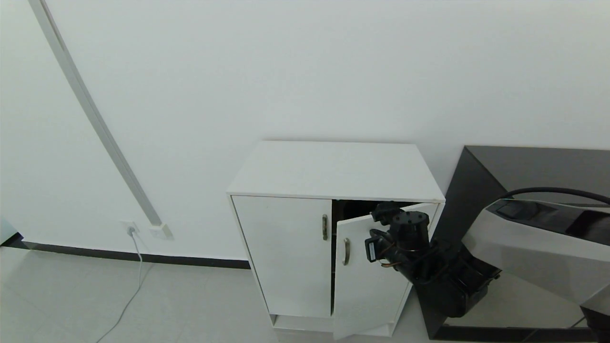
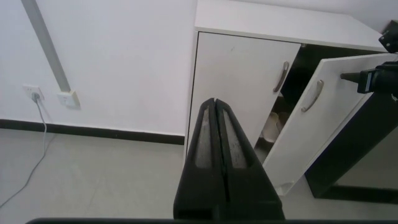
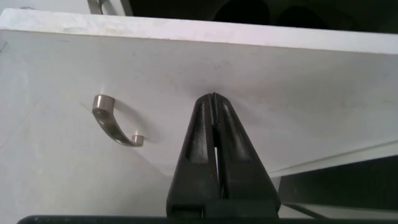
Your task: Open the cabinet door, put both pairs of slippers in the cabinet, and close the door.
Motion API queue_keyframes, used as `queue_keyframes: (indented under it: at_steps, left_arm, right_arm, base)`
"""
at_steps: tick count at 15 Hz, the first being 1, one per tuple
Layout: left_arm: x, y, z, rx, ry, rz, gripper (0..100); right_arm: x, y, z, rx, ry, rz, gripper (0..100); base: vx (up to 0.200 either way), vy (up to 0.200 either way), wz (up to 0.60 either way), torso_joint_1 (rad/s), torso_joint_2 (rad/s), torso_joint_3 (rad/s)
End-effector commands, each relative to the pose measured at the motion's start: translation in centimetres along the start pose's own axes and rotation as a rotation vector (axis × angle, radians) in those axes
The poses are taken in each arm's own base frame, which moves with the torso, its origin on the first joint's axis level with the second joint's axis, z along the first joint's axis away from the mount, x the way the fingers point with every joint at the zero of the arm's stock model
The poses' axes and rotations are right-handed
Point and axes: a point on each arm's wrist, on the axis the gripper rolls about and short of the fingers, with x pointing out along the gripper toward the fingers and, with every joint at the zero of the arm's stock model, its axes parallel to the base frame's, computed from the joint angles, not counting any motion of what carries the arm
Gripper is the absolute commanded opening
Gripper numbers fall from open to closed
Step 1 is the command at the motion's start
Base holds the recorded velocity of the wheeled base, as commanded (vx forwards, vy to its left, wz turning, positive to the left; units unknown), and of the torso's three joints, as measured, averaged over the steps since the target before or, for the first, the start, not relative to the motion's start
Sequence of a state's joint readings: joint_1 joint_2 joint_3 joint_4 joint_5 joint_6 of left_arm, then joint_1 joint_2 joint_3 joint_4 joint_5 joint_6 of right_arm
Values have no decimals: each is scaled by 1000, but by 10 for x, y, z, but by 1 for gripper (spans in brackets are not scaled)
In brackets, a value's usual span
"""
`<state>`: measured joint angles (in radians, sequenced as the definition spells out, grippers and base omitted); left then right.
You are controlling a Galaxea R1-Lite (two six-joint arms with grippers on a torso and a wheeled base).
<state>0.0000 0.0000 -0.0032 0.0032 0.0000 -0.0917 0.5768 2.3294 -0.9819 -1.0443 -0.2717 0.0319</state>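
Note:
A white cabinet (image 1: 333,169) stands against the wall. Its left door (image 1: 286,252) is closed, while the right door (image 1: 367,286) hangs partly ajar, with a dark gap beside its handle (image 1: 346,251). My right gripper (image 1: 383,212) is shut, its tips against the outer face of the right door (image 3: 292,106) near the top edge, some way from the handle (image 3: 115,124). In the left wrist view my left gripper (image 2: 216,102) is shut and holds nothing, well back from the cabinet (image 2: 249,81). Through the gap, something pale (image 2: 273,127) lies low inside; I cannot tell what it is.
A black glossy unit (image 1: 524,166) stands right beside the cabinet on its right. To the left, a wall socket (image 1: 131,228) trails a cable (image 1: 136,281) onto the floor, and a slanted wall conduit (image 1: 95,119) ends close to it. Open tiled floor lies left of the cabinet.

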Motion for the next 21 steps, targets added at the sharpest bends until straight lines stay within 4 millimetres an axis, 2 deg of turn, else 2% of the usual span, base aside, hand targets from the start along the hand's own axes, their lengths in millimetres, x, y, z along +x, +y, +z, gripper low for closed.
queue_keyframes:
  at_steps: [1,5,11,21]
  left_arm:
    - [0,0,0,0,0,2,0]
    - [0,0,0,-2,0,3,0]
    - [0,0,0,-3,1,3,0]
    - [0,0,0,-2,1,3,0]
  right_arm:
    - [8,0,2,3,-2,-6,0]
    - [16,2,15,4,-8,-4,0]
    - [34,-5,13,9,4,-29,0]
    - [43,-11,23,15,-1,-45,0]
  base:
    - [0,0,0,0,0,0]
    - [0,0,0,0,0,0]
    - [0,0,0,0,0,0]
    - [0,0,0,0,0,0]
